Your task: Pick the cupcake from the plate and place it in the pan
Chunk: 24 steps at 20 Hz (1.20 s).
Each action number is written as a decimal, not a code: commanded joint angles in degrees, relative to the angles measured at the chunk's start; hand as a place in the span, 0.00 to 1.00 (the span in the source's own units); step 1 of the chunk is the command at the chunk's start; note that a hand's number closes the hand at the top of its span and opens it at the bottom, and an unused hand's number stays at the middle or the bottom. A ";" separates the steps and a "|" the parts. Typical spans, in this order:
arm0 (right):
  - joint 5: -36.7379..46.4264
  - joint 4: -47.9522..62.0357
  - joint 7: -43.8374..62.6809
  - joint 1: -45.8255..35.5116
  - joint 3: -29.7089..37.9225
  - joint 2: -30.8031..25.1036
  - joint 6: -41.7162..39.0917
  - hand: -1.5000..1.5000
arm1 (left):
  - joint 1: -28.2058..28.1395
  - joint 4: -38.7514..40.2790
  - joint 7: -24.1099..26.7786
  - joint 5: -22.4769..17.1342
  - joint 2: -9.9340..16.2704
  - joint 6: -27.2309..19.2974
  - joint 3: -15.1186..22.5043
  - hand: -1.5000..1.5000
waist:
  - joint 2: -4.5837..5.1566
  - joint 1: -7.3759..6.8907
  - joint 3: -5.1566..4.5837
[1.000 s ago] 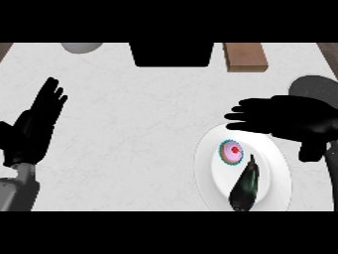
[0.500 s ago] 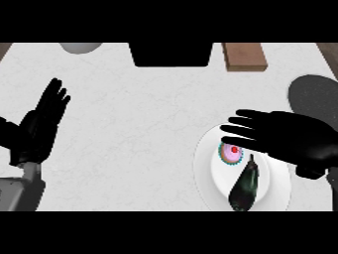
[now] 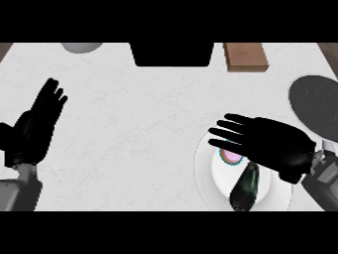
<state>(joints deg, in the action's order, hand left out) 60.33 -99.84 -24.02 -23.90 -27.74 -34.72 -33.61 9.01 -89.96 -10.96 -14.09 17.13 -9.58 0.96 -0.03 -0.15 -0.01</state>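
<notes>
A white plate (image 3: pixel 209 174) lies at the lower right of the counter. On it sits the cupcake (image 3: pixel 231 158) with pink top and teal rim, mostly hidden under my right hand (image 3: pixel 270 144), which hovers over it with fingers spread and straight, pointing left. A dark eggplant (image 3: pixel 245 187) lies on the plate just below the cupcake. The dark round pan (image 3: pixel 326 107) rests at the right edge, its handle running down behind my right wrist. My left hand (image 3: pixel 34 128) rests open at the left, fingers up.
A black box (image 3: pixel 171 53) stands at the back centre, a brown wooden block (image 3: pixel 245 56) to its right, and a grey bowl (image 3: pixel 82 47) at the back left. Bare white counter (image 3: pixel 142 129) spans the middle.
My right hand has moved down and left from beside the pan until it covers the cupcake on the plate. The left hand has barely shifted.
</notes>
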 commanded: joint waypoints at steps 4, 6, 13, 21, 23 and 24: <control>5.61 1.06 0.24 1.68 0.79 4.65 -1.54 0.00 | 2.41 -3.24 -6.68 1.45 -0.30 -0.74 -1.42 0.50 | -0.03 0.08 0.02; 6.47 10.31 -3.05 -3.49 1.10 6.93 0.26 0.00 | 3.55 -0.02 -3.00 3.56 -3.39 -1.48 0.67 0.50 | 0.11 -0.22 0.01; 13.11 8.80 -4.41 3.38 -0.05 7.37 3.97 0.00 | -1.20 -1.62 -1.06 2.73 -2.85 2.38 -2.50 0.50 | -0.02 0.15 0.00; 16.62 21.24 -5.62 -1.36 2.09 17.14 8.00 0.00 | -1.32 -3.06 -2.13 5.28 -5.07 1.61 -2.26 0.50 | 0.04 -0.19 0.01; 17.65 20.57 -4.06 -0.05 1.05 19.12 6.59 0.00 | -0.94 -0.63 -0.74 2.33 -2.26 6.38 -5.49 0.50 | 0.04 -0.11 0.00; 18.07 21.82 -8.19 1.40 2.04 15.75 9.45 0.00 | 2.40 1.46 -0.47 5.27 -4.68 2.82 -4.35 0.50 | 0.06 0.10 0.01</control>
<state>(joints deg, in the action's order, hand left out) 76.68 -80.69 -30.15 -23.93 -26.15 -19.44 -26.58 10.00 -90.83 -13.34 -9.96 13.56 -6.62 -2.71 0.00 -0.18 0.00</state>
